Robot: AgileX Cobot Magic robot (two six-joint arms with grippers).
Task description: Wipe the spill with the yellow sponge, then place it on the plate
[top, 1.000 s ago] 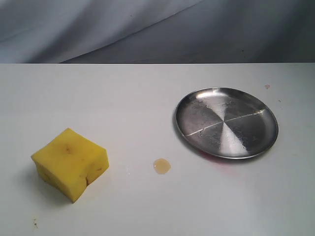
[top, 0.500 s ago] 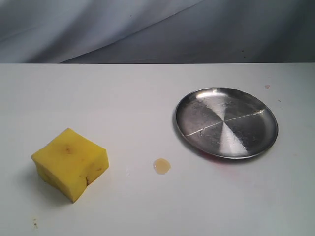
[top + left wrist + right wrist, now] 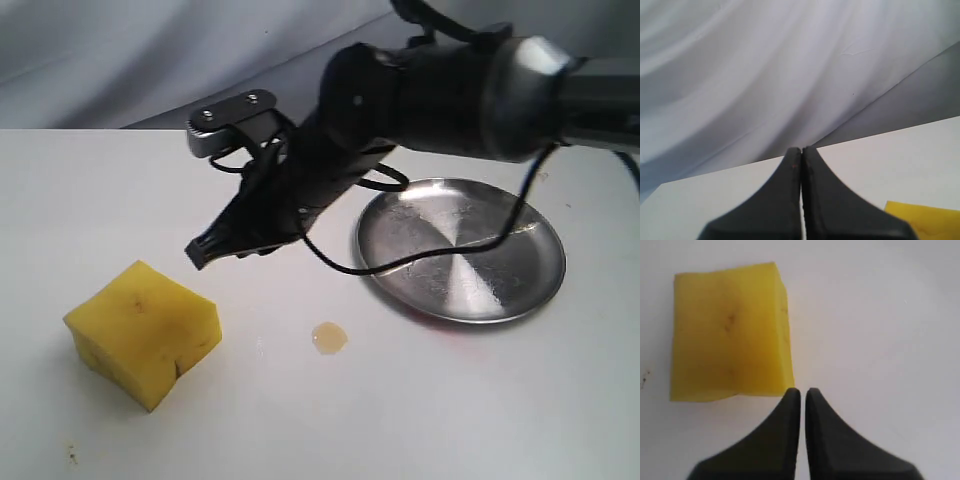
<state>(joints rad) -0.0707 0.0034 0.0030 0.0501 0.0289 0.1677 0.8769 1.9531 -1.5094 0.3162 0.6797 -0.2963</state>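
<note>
Soft even light, glinting plate [image 3: 480, 288]

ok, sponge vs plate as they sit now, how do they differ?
The yellow sponge is a thick matte foam block; the plate is a shallow, shiny metal disc. The plate is wider, the yellow sponge taller. In the exterior view the yellow sponge sits on the left and the plate on the right, with the spill between them. Shared: both rest on the white table, and nothing holds either.
</note>
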